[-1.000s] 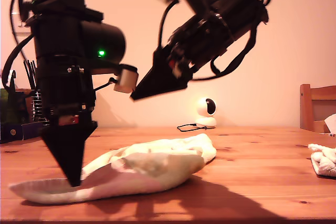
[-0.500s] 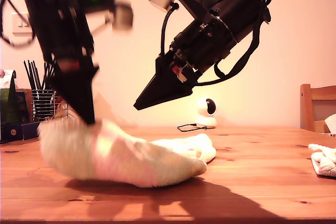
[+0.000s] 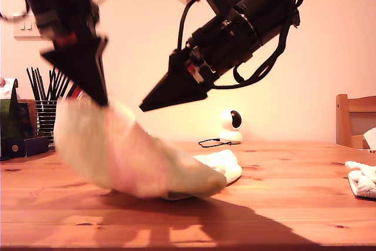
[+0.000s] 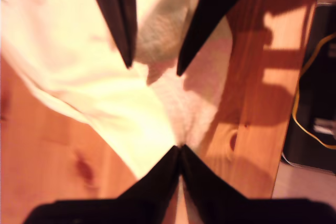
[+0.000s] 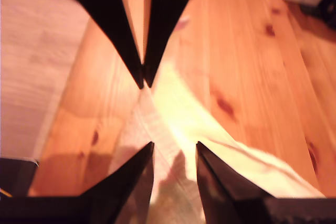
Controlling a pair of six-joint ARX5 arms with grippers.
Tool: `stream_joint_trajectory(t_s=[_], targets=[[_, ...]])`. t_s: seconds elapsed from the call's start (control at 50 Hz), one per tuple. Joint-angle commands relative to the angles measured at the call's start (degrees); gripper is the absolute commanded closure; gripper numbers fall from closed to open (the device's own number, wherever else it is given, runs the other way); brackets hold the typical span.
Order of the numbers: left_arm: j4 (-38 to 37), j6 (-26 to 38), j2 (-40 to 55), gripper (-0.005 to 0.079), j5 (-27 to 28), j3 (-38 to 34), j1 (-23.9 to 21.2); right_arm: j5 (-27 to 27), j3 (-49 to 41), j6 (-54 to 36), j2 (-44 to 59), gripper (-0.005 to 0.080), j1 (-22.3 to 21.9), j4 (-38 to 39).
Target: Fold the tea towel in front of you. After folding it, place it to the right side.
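- My first gripper [image 3: 103, 101] is seen at the exterior view's left, pointed steeply down from a blurred arm. Its jaws are pressed together on a fold of the tea towel [image 3: 117, 151].
- My second gripper [image 3: 144, 109] is carried high near the middle of the exterior view, slanted down toward that view's left. Its jaws are parted and nothing is gripped.

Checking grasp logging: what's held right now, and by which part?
My first gripper pinches the tea towel by its raised end; my second gripper is open, holding nothing.
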Motion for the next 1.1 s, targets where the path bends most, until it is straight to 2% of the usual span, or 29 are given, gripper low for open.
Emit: stream_joint_trajectory(t_s=[0.0,0.24,0.44,0.7,1.08], targets=[[0.07,1.46,0.26,0.0764,0.87,-0.74,-0.07,-0.55,-0.55,0.33,1.53,0.0518,1.20,1.01],[0.61,3.65,0.26,0.0764,1.44,-0.74,-0.55,-0.59,-0.55,1.79,1.64,0.0502,3.04,2.16],[1.62,4.26,0.24,0.0764,-0.74,-0.74,-0.55,-0.70,-0.55,1.79,1.73,0.0502,3.98,2.01],[1.49,4.87,-0.83,0.0764,-2.32,-0.74,-0.70,-0.61,-0.55,1.77,1.84,0.0502,4.02,0.24],[0.55,5.84,-3.32,0.0764,-2.16,-0.74,-3.23,-0.59,-0.55,1.75,2.60,0.0502,4.39,1.07]])
